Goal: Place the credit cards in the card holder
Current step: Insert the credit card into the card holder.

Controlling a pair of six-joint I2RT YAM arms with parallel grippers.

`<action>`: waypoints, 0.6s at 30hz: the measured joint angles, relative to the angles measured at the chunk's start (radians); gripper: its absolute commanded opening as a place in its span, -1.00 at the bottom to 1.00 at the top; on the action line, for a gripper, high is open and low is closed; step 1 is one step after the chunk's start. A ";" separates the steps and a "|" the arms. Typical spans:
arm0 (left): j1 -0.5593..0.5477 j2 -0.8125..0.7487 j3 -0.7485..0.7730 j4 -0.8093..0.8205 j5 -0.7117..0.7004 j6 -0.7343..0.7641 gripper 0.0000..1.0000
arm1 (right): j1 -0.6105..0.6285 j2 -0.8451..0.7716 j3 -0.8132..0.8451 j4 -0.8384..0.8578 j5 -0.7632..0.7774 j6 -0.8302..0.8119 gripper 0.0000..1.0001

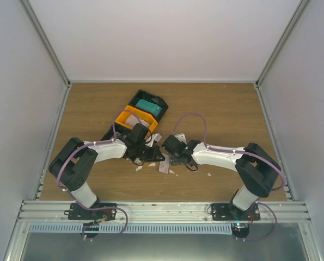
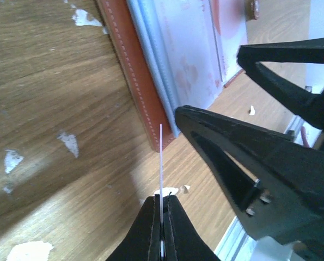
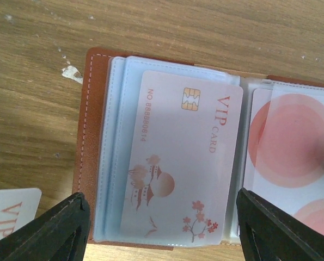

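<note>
The brown card holder (image 3: pixel 89 136) lies open on the table, its clear sleeves (image 3: pixel 114 163) facing up. A white VIP credit card (image 3: pixel 183 157) sits slightly tilted in the left sleeve, and a card with red circles (image 3: pixel 292 147) lies in the right half. My right gripper (image 3: pixel 162 239) hangs open above the left half, one finger on each side of it. My left gripper (image 2: pixel 163 198) is shut on a thin white card (image 2: pixel 160 163), seen edge-on just short of the card holder (image 2: pixel 134 81). In the top view both grippers (image 1: pixel 151 155) (image 1: pixel 171 148) meet at the table's middle.
A black-and-orange tray (image 1: pixel 130 117) stands behind the left arm with a teal card (image 1: pixel 150 107) in its far bin. White scraps (image 2: pixel 69 142) (image 1: pixel 209 174) litter the wood. Another VIP card (image 3: pixel 9 215) shows at the right wrist view's lower left. The right gripper's fingers (image 2: pixel 260 157) crowd the left wrist view.
</note>
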 measured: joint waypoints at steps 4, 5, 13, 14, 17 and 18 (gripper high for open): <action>0.000 0.007 0.000 0.025 0.031 -0.013 -1.00 | -0.001 0.017 -0.001 0.002 0.000 0.000 0.46; 0.000 0.014 0.000 0.035 0.040 -0.019 -1.00 | -0.001 0.021 -0.001 0.002 0.000 0.000 0.46; 0.000 0.085 0.008 0.071 0.077 -0.042 -1.00 | -0.006 0.047 -0.002 0.003 0.000 0.000 0.40; 0.000 0.092 0.008 0.072 0.079 -0.045 -1.00 | -0.006 0.050 -0.002 0.003 0.001 0.000 0.39; -0.003 0.107 0.011 0.074 0.085 -0.047 -1.00 | -0.008 0.053 -0.002 0.003 0.003 0.000 0.32; -0.004 0.111 0.015 0.075 0.087 -0.047 -1.00 | -0.008 0.053 -0.002 0.004 0.004 0.000 0.30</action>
